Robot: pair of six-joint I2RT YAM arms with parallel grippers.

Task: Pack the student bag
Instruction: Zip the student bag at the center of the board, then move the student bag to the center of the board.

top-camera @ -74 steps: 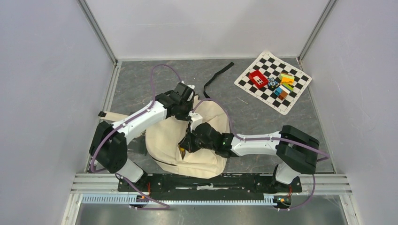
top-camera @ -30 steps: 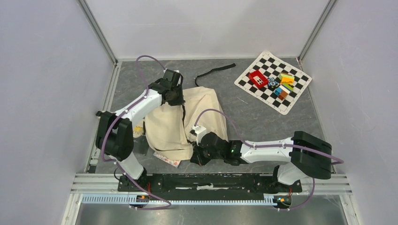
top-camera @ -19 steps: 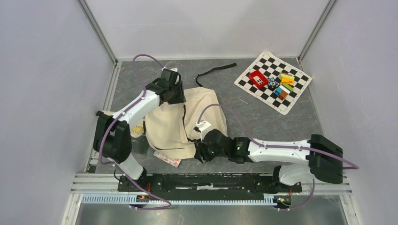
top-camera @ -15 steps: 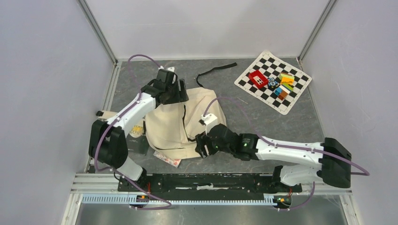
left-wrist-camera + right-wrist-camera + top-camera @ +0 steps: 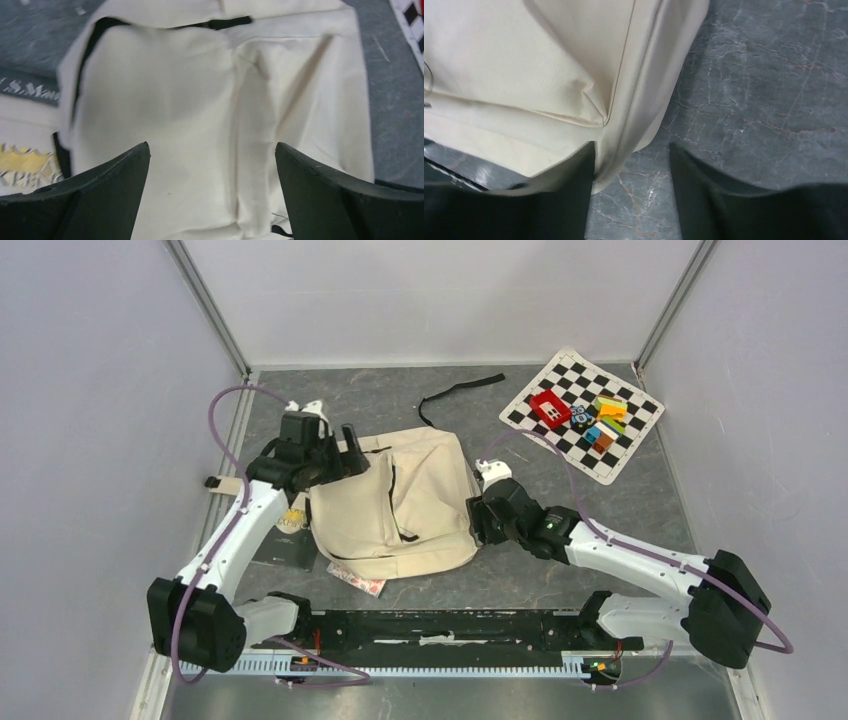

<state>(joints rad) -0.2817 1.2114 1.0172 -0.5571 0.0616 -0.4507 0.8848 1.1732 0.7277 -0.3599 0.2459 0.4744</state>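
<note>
Both arms have let go and backed off since the earlier frames: the left has swung out left, the right has retreated right, and the bunched-up student bag (image 5: pixel 400 505) now lies spread flat. The left gripper (image 5: pixel 352 448) has its fingers (image 5: pixel 100 200) wide apart with nothing between them, hovering at the bag's far-left corner (wrist view is mostly cream canvas). The right gripper (image 5: pixel 474 522) has its fingers (image 5: pixel 549 210) parted too, holding nothing. The bag's right edge is just beside one finger, with bare table (image 5: pixel 764 100) under most of the gap. The bag sits mid-table between the two grippers, right of the left one and left of the right one. Its outline is near square, with a black zipper line (image 5: pixel 395 490) running far-to-near down the middle; can't tell if it's unzipped. One book (image 5: pixel 285 530) sticks out from under the bag's left edge, and a second book corner (image 5: pixel 357 582) shows at the near edge. Both are on the left arm's side, so the left looks nearer for a pick. The checkered mat (image 5: pixel 583 412) lies well apart, on the far side, and a black strap reaches the bag's far edge.
</note>
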